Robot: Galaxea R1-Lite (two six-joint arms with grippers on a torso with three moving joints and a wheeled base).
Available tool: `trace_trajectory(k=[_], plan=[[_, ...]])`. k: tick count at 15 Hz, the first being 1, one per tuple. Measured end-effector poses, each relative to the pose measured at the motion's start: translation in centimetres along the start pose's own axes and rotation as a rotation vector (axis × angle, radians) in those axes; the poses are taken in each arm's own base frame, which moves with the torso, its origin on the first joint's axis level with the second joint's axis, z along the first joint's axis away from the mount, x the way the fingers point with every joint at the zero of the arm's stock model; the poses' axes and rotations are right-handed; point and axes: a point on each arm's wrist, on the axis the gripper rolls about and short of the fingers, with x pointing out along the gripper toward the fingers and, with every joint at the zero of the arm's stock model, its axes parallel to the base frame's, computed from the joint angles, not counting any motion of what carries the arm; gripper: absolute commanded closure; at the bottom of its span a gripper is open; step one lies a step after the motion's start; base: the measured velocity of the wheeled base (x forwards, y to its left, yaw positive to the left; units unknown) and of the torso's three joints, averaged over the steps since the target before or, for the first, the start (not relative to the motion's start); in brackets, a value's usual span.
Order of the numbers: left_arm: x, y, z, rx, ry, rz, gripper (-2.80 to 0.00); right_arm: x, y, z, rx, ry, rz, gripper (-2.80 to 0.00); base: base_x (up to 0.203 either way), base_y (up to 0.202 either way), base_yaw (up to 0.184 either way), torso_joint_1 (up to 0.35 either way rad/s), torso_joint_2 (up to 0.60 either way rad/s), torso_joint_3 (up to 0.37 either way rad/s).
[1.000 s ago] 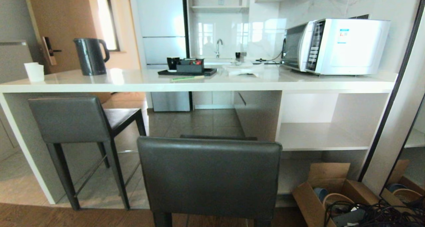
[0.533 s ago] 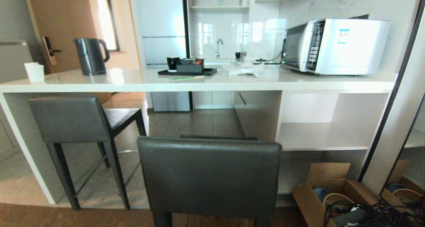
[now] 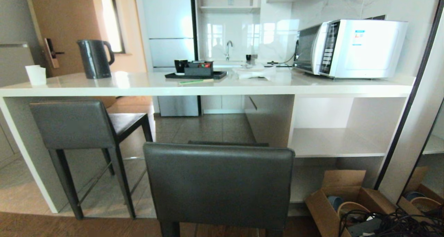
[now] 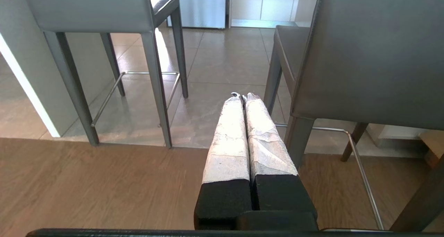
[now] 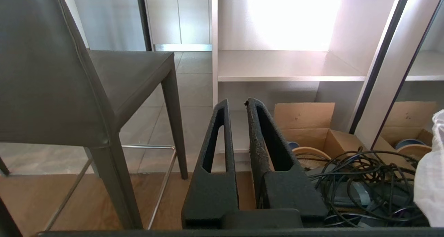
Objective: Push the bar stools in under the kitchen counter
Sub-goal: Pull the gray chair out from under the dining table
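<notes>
Two bar stools stand before the kitchen counter (image 3: pixel 242 86). The nearer bar stool (image 3: pixel 218 185) is set back from the counter, its grey backrest filling the lower middle of the head view. The other bar stool (image 3: pixel 73 124) sits at the left, angled, with its seat partly under the slab. Neither gripper shows in the head view. My left gripper (image 4: pixel 241 95), its fingers wrapped in white tape, is shut and empty, low beside the nearer stool's backrest (image 4: pixel 374 53). My right gripper (image 5: pixel 237 103) hangs on that stool's other side (image 5: pixel 45 74), a narrow empty gap between its fingers.
On the counter stand a dark kettle (image 3: pixel 94 58), a white cup (image 3: pixel 35 75), a black tray (image 3: pixel 196 74) and a microwave (image 3: pixel 350 48). An open cardboard box (image 3: pixel 347 202) with tangled black cables lies on the floor at the right, beside a dark-framed panel (image 3: pixel 409 108).
</notes>
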Motion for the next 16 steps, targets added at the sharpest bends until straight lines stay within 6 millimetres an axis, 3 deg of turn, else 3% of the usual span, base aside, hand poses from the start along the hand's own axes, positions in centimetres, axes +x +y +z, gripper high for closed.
trace_trajectory(k=[4,13,16], plan=[[0.01,0.0,-0.02,0.002,0.001,0.0,0.0,0.0,0.07,-0.07,-0.088,0.004,0.032,0.0,0.0,0.0,0.0,0.0,0.0,0.0],[0.02,0.0,-0.04,0.0,0.001,0.0,0.0,0.0,0.08,-0.07,-0.086,0.004,0.033,0.0,-0.031,0.0,0.0,0.001,0.0,0.001],[0.02,0.0,-0.04,0.001,0.001,-0.001,0.0,0.0,0.08,-0.07,-0.086,0.004,0.033,0.0,0.0,0.158,-0.001,0.001,0.0,-0.001]])
